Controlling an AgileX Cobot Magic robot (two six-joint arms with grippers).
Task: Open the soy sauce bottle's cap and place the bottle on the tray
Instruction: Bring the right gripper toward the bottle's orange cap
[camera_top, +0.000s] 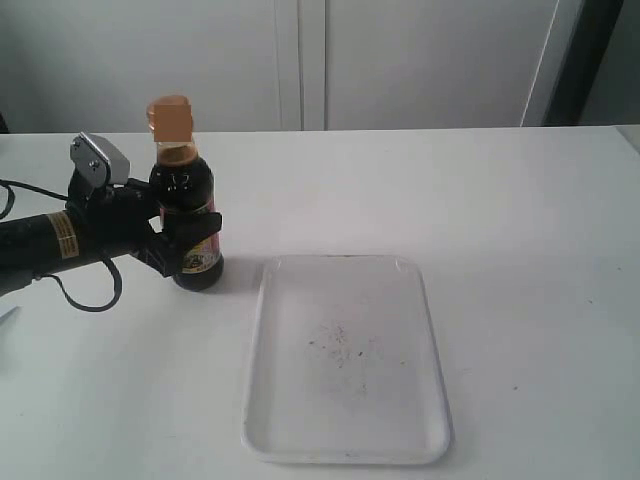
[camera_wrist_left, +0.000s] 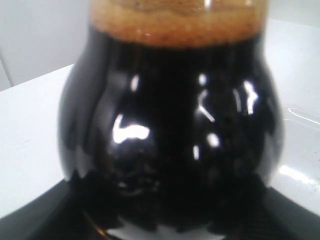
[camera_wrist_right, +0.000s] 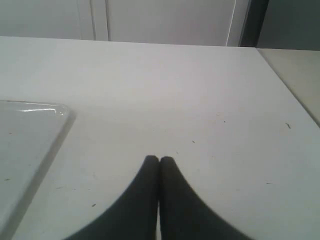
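Observation:
The soy sauce bottle (camera_top: 185, 215) stands upright at the left of the table, dark liquid topped by brown foam in its neck. Its orange cap (camera_top: 170, 118) sits on top; I cannot tell whether it is flipped open. My left gripper (camera_top: 183, 247) comes in from the left and is shut on the bottle's lower body, over the label. In the left wrist view the dark bottle (camera_wrist_left: 170, 135) fills the frame, with the gripper (camera_wrist_left: 165, 222) round its lower body. The white tray (camera_top: 262, 330) lies just right of the bottle. My right gripper (camera_wrist_right: 159, 160) is shut on nothing, low over bare table.
The white table (camera_top: 500, 200) runs back to a pale wall with cabinet doors. A corner of the tray (camera_wrist_right: 30, 120) shows beside the right gripper. The table's right edge (camera_wrist_right: 287, 85) lies well to the right of that gripper. A black cable (camera_top: 90, 295) loops under the left arm.

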